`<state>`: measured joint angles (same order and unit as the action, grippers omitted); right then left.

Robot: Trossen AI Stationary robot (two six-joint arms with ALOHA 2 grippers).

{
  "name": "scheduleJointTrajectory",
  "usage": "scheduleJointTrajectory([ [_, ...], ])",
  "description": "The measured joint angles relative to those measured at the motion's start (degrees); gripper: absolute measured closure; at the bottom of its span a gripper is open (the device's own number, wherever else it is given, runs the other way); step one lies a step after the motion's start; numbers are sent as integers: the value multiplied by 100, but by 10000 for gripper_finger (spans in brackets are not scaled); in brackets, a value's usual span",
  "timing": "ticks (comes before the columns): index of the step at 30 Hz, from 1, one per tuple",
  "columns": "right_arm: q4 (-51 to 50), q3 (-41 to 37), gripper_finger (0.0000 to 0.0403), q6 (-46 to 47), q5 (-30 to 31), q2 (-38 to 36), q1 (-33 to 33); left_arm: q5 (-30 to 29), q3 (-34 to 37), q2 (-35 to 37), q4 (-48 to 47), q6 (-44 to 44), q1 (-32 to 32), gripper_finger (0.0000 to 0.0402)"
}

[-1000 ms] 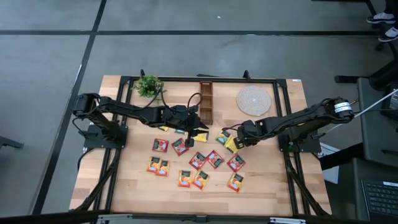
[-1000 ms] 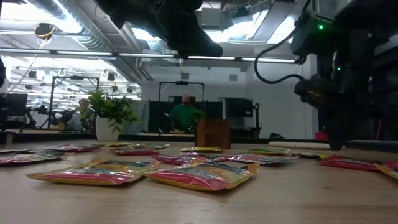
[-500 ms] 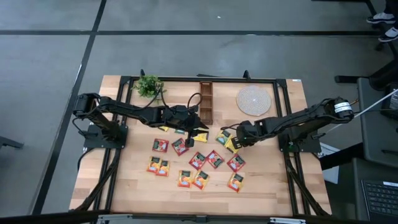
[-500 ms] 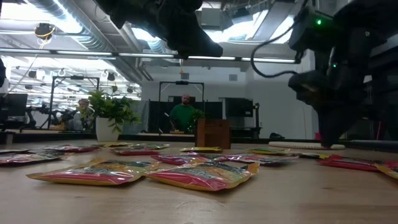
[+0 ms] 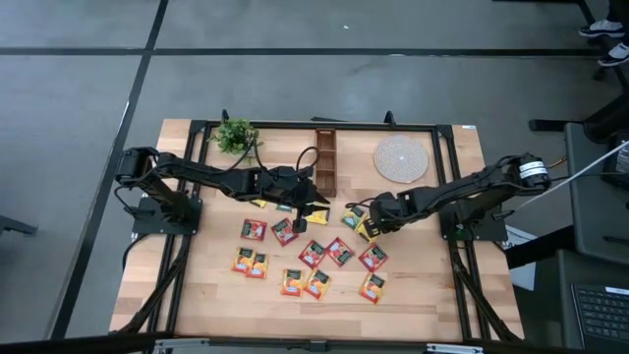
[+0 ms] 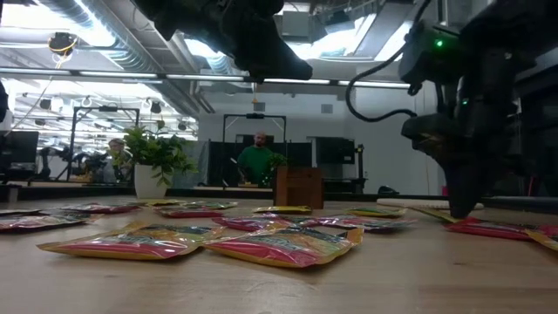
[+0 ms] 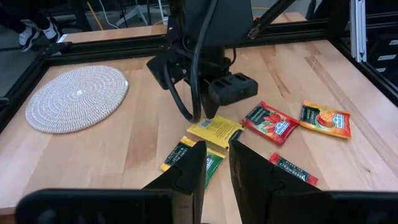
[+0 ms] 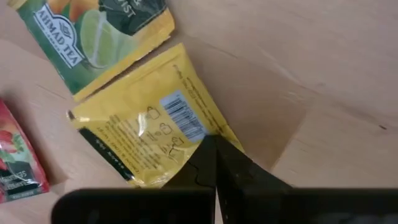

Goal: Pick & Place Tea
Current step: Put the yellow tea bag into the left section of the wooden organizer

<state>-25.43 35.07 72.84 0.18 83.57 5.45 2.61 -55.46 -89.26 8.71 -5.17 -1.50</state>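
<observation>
Wooden table (image 5: 413,295), tea sachets (image 5: 324,254), grey floor (image 5: 295,59)

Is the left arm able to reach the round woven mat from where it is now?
Probably not without a detour. The left pincer hangs mid-table, and the wooden box stands close beside its way to the woven mat. The right arm's pincer, shut and empty just over a yellow sachet, is near that route too.

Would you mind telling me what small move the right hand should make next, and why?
Probably opening its fingers and lowering onto the yellow sachet. The right hand is shut and empty just over the edge of the yellow sachet, which lies back side up beside a green sachet. It needs to grip the sachet before carrying it toward the wooden box.
</observation>
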Motion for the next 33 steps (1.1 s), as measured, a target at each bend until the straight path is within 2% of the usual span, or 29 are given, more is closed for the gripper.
scheduleJointTrajectory([
  [7,46,2,403,7,-5,118,-4,7,0,1,0,-4,0,336],
  [12,35,-2,403,37,-4,123,-4,349,0,1,0,-250,0,336],
  [15,22,-5,403,37,-4,125,-4,358,0,-24,9,-207,2,330],
  [18,22,-9,403,37,-10,125,-4,373,0,-141,29,629,-30,315],
  [21,28,-11,403,40,-14,127,-2,685,0,-418,131,1945,-89,290],
  [25,57,-13,403,40,-24,129,-4,1010,2,-915,409,3188,-92,246],
  [30,96,-18,403,40,-31,129,-2,1337,2,-1438,786,4299,-89,187],
  [33,109,-24,403,37,-33,102,-2,1409,-37,-1601,867,4633,-86,165],
])
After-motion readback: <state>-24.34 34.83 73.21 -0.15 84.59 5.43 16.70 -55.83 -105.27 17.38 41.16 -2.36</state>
